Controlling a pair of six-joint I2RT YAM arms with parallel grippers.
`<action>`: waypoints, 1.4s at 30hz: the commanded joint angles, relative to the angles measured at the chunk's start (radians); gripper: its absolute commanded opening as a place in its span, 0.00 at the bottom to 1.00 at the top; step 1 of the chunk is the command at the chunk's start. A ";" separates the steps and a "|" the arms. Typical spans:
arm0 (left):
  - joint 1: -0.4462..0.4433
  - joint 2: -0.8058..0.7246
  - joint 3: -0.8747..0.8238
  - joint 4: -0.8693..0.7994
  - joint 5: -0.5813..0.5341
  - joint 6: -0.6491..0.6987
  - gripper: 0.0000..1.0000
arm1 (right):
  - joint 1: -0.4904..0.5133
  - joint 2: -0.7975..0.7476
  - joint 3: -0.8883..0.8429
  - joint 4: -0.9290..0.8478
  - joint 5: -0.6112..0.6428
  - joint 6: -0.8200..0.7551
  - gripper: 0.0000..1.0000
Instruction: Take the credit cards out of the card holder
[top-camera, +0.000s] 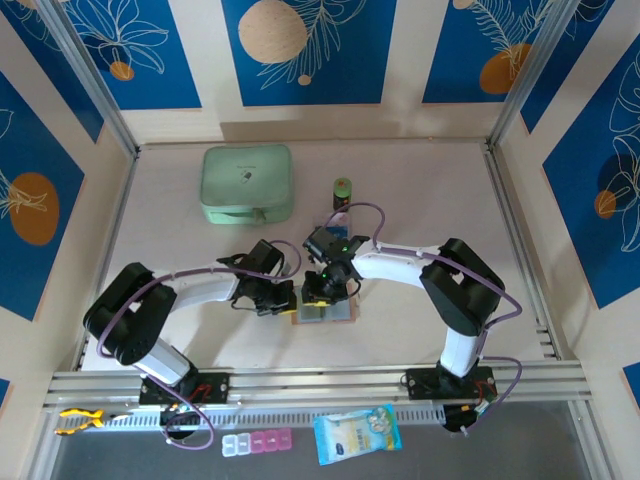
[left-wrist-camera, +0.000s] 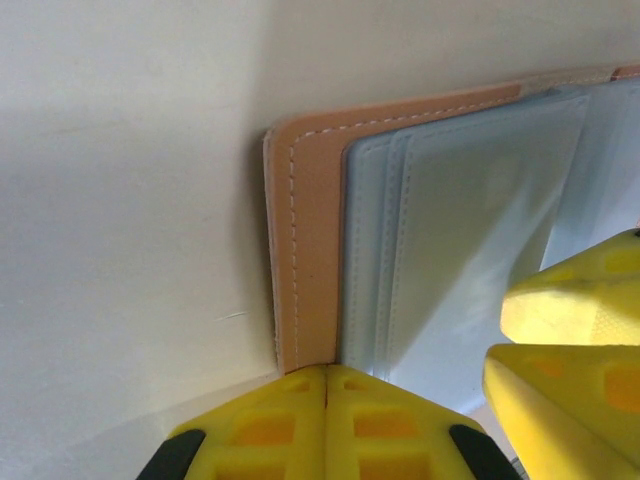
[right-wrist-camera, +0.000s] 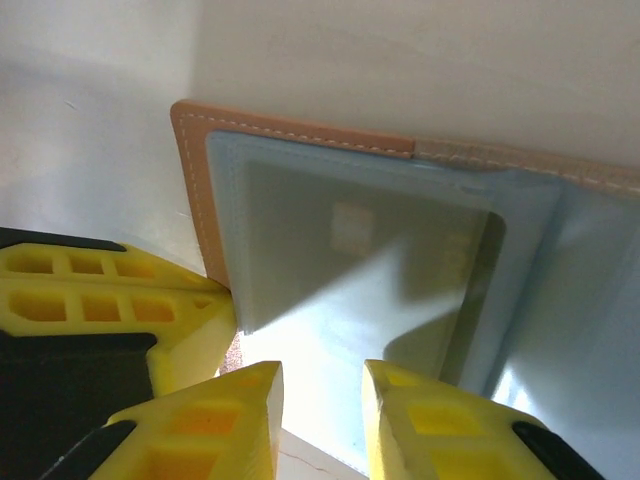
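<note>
Top external, wallet under arms (case beyond)

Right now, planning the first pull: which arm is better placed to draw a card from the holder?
Right. The right gripper is open at the grey pocket; the left gripper is shut at the edge of the card holder.

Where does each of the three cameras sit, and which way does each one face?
Top external: fixed above and behind the arms, facing down at the pale table; both arms show, left gripper and right gripper meeting at the salmon-pink leather-like folding card holder.
Left wrist: on the left wrist, facing down its shut yellow fingers at the holder's stitched edge.
Right wrist: on the right wrist, facing down between its open yellow fingers at the holder's grey pockets.
Shared: both wrist views show the holder and the other arm's yellow fingers.
</note>
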 joint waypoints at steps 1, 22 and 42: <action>0.008 0.020 -0.015 -0.025 -0.016 0.021 0.00 | 0.007 0.011 -0.009 -0.031 0.023 0.015 0.27; 0.008 0.016 -0.010 -0.053 -0.032 0.031 0.00 | -0.032 -0.024 -0.072 -0.037 0.029 -0.009 0.23; -0.017 -0.084 0.089 -0.071 -0.008 -0.027 0.13 | -0.089 -0.057 -0.205 0.163 -0.098 0.005 0.18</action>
